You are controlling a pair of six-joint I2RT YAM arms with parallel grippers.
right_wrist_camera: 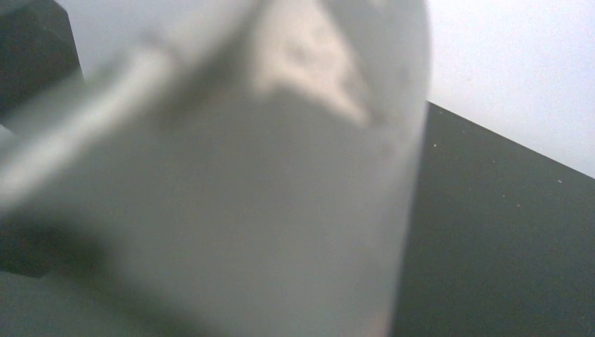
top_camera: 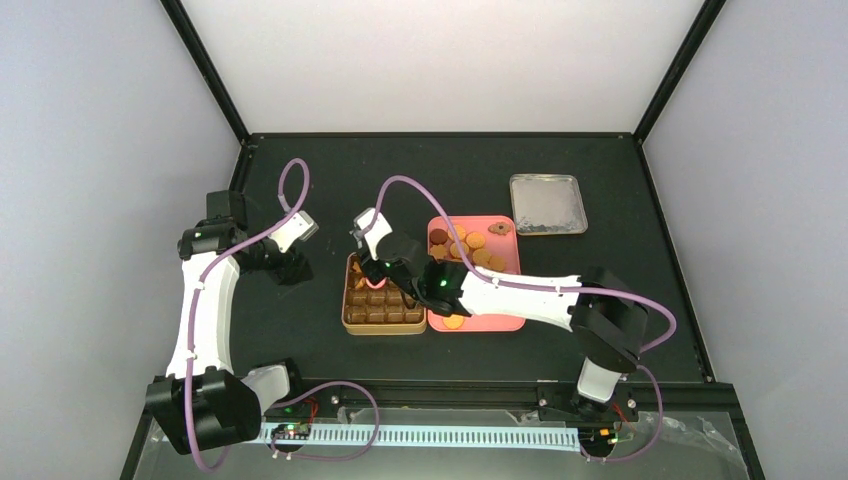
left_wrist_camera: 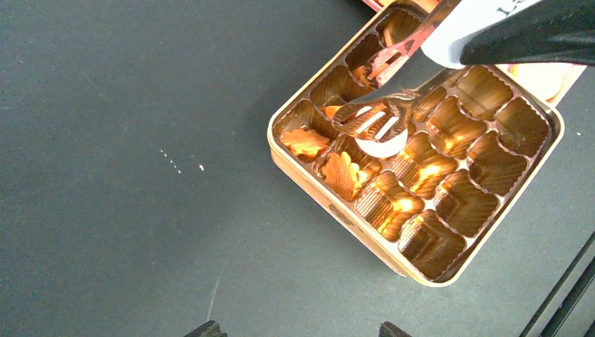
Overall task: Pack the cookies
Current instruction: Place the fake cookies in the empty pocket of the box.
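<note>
While the right gripper (top_camera: 370,262) is squeezing tongs (left_wrist_camera: 393,78) around a pale cookie (left_wrist_camera: 384,149) above the tin's (left_wrist_camera: 337,207) far-left compartments, misaligned release is risking a tilted landing; the left gripper (left_wrist_camera: 302,330) is hanging open

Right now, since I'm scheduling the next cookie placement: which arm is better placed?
Right. The right gripper holds the tongs down in the tin; the left gripper hangs open and empty beside the tin.
</note>
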